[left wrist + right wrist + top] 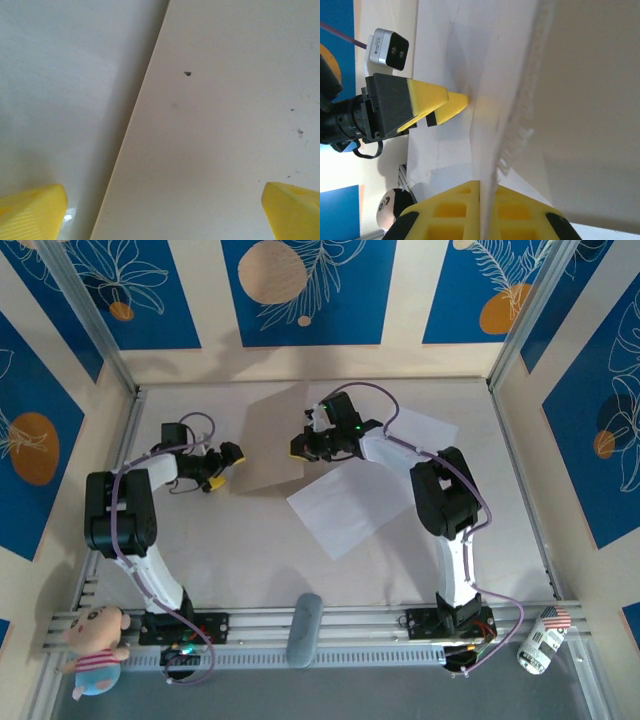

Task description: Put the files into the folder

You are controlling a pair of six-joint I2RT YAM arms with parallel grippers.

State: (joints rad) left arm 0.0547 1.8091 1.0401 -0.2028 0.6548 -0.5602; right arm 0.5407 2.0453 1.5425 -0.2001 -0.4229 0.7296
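Blue leaf-print panels wall a pale table (250, 550). Right arm folds inward, its gripper (301, 447) pinched tight on the folder (268, 440) edge. Left gripper (222, 468), at the folder's 9 o'clock, gapes wide, empty. Two files (345, 505) lie at its 3 and 4 o'clock.

Far sheet (428, 426), upper right of centre, partly hidden under right arm (400, 452). Folder (580, 100) edge blurred, cropped at right.

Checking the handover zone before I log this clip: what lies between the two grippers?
The folder. In the top external view its tan panel fills the stretch between the left gripper and the right gripper, which is clamped on its edge.
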